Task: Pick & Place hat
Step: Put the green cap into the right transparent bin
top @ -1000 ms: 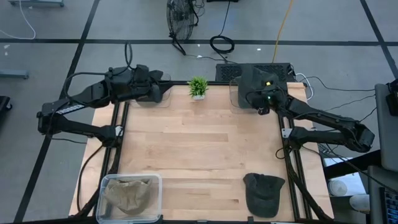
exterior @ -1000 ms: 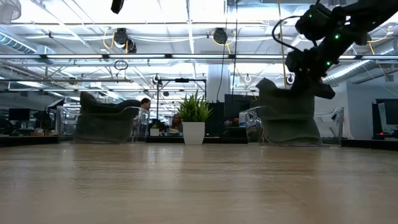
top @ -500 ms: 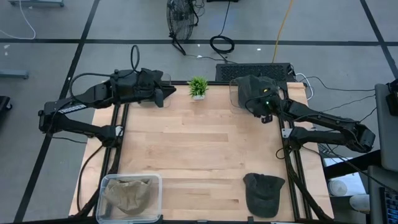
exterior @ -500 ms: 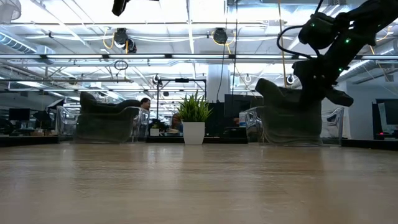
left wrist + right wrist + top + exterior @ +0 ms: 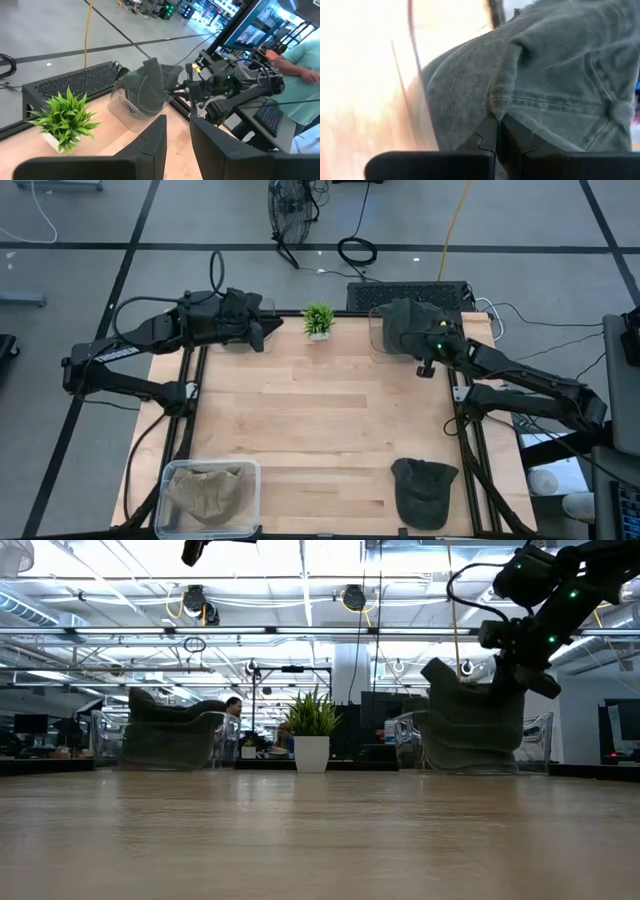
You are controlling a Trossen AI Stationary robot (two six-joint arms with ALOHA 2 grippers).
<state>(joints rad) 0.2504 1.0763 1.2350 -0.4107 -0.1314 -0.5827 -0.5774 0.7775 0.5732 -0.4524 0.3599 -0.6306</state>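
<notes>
Right gripper (image 5: 428, 367), 2 o'clock: jaws pinched on grey hat (image 5: 405, 323) over clear bin (image 5: 378, 340); shifted down the high view since earlier. Hat lowered into bin, release pending.

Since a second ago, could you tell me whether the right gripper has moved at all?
Yes. In the high view the right gripper, shut on the grey hat, has shifted slightly toward the bottom of the picture.
</notes>
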